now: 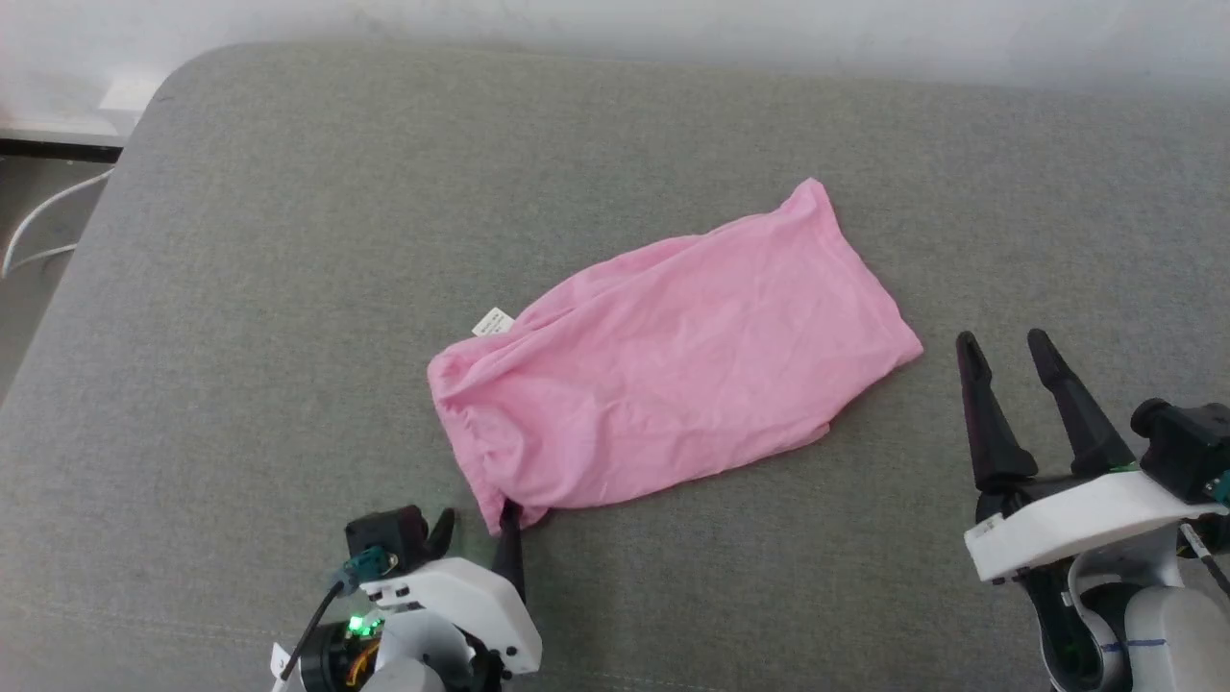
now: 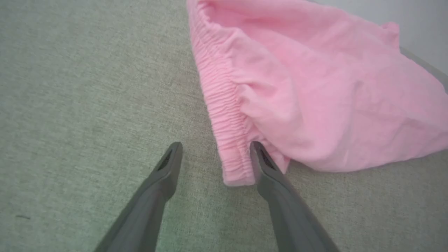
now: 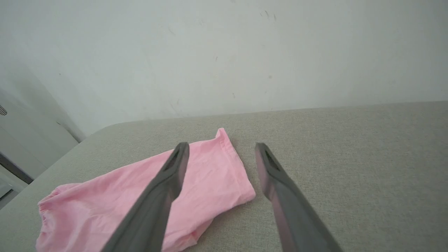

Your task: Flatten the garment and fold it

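The light-pink garment (image 1: 673, 365) lies bunched and slanted on the grey fabric surface (image 1: 269, 317), its gathered waistband (image 2: 220, 112) at the near-left end and a small white label (image 1: 494, 323) sticking out beside it. My left gripper (image 1: 478, 529) is open at the waistband's near corner. In the left wrist view that corner sits between the left gripper's (image 2: 216, 147) fingers, against the right-hand one. My right gripper (image 1: 1002, 344) is open above the surface, just right of the garment's hemmed end (image 3: 217, 178), touching nothing.
The grey surface ends in a rounded corner at the far left (image 1: 163, 86), with a white wall (image 3: 224, 52) behind it. Left of the edge lie the floor and a white cable (image 1: 38, 231). Bare grey fabric surrounds the garment on all sides.
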